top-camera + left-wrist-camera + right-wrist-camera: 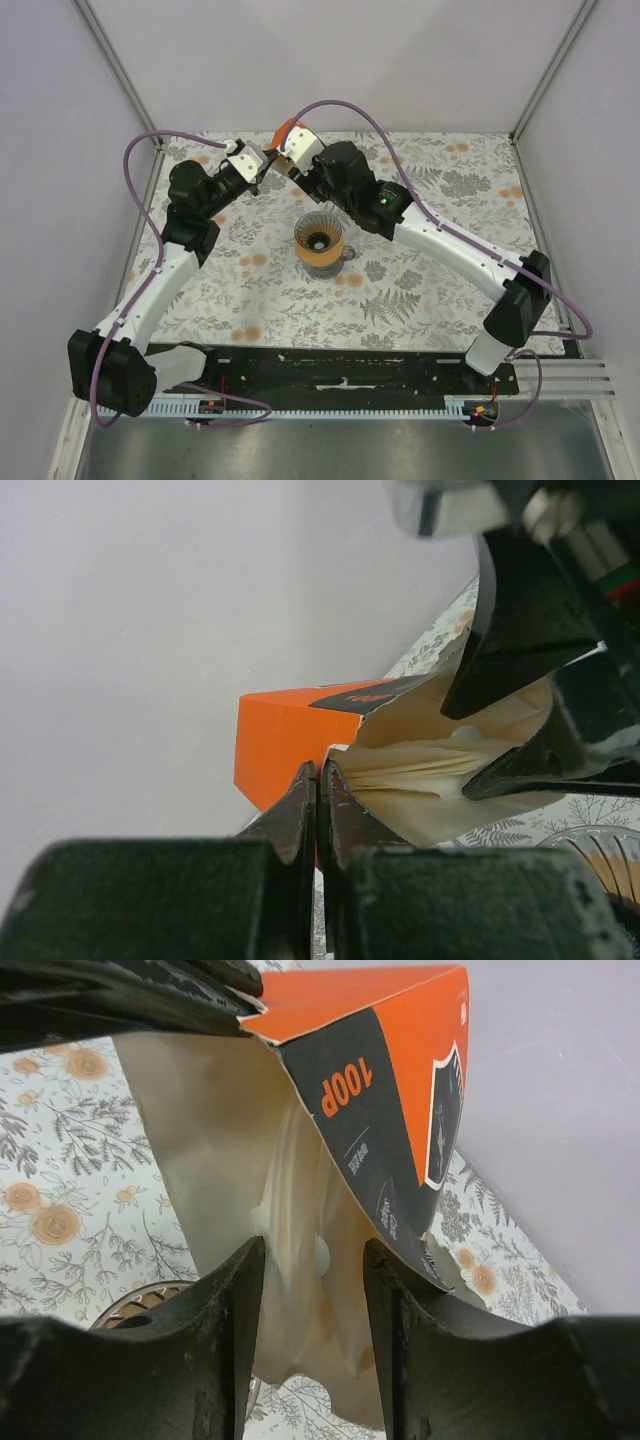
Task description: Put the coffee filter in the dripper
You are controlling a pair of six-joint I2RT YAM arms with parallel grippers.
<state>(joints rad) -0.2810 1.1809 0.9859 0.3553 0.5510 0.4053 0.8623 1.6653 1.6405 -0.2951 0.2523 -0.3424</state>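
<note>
Left gripper (318,772) clamps the orange carton (280,742) to steady it. Right gripper (312,1260), jaws apart, straddles its cream papers (300,1190) — dripper (320,256) not yet lined.

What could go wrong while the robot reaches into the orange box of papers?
The right gripper straddles many cream filters, so it might pinch several, not one. The left gripper only pinches the orange carton by its edge, so a pull could tear it or tug it free.

The left arm (160,285) and right arm (450,245) are white tubes between chunky black housings, trailing purple cables (344,102), with black fingers (290,820) on left gripper (318,780) and right gripper (312,1260).
</note>
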